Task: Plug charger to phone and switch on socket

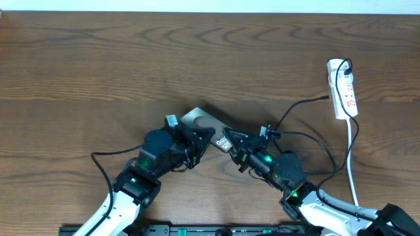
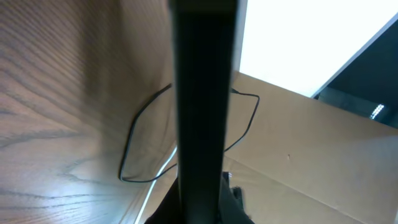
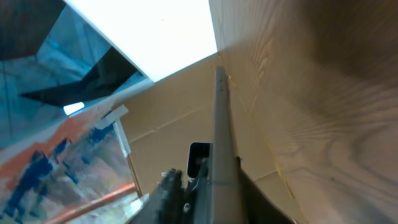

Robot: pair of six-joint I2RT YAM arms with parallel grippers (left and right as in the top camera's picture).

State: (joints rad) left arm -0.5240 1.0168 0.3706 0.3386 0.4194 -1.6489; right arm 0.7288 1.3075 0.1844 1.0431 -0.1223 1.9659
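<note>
Left gripper (image 1: pixel 202 139) is clamped on the phone (image 1: pixel 197 119) mid-table. Right gripper (image 1: pixel 231 143) sits at its other end, jaw width unclear. Charger (image 1: pixel 303 105) runs from the socket (image 1: pixel 342 88) toward it. Likely a handover to the left gripper; next needs the right one to let go.

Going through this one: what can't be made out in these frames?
Charging port: overhead, the left gripper and right gripper cover much of the phone; the wrist views show only a close-up edge.
Connector tip: overhead, the charger runs behind the right gripper.
Switch state: overhead, the socket is too small to read.
Right gripper's jaws: no view shows their gap.
</note>
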